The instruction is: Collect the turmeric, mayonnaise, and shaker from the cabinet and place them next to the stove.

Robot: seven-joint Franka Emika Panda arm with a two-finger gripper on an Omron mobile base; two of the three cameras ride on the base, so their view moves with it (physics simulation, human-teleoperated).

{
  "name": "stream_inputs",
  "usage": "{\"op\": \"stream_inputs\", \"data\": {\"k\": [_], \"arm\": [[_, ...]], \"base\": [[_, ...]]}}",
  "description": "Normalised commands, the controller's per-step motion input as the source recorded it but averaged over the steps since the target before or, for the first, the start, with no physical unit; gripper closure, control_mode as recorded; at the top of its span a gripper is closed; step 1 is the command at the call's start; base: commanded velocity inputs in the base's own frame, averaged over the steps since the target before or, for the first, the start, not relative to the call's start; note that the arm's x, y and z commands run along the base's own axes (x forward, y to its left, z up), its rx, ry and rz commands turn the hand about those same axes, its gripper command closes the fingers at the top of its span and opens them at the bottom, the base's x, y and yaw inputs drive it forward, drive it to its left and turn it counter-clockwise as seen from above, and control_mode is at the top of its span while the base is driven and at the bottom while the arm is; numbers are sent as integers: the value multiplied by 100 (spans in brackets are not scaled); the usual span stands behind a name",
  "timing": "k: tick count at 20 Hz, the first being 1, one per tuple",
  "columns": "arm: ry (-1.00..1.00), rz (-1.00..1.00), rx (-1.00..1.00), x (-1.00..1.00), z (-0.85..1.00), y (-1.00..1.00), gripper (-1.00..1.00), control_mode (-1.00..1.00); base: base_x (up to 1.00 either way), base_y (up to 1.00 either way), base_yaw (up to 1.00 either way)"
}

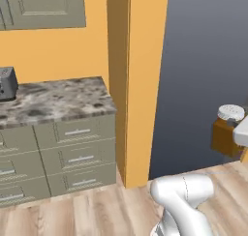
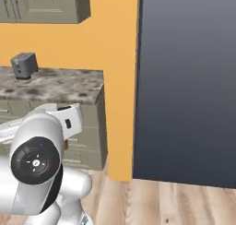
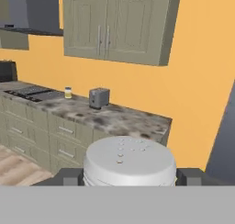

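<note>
turmeric: white-lidded amber jar (image 3: 130,162) sits between the claw's (image 3: 130,177) dark fingertips (image 3: 69,176), clamped on both sides; in the left base view (image 1: 228,131) it hangs over the wood floor (image 1: 97,211).
mayonnaise: (image 3: 68,92) on the desk (image 3: 114,117), beside the stove (image 3: 32,93).
toaster: (image 3: 98,98) mid-desk, well back from the front edge.
open room: desk bare toward its right end, at the orange wall (image 3: 202,81).
</note>
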Motion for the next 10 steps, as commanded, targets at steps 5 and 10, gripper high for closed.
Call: {"op": "stream_inputs", "data": {"k": [5,10], "arm": [[0,0,0,0,0,0,100,100],[0,0,0,0,0,0,100,100]], "base": [[10,100,26],[65,100,12]]}}
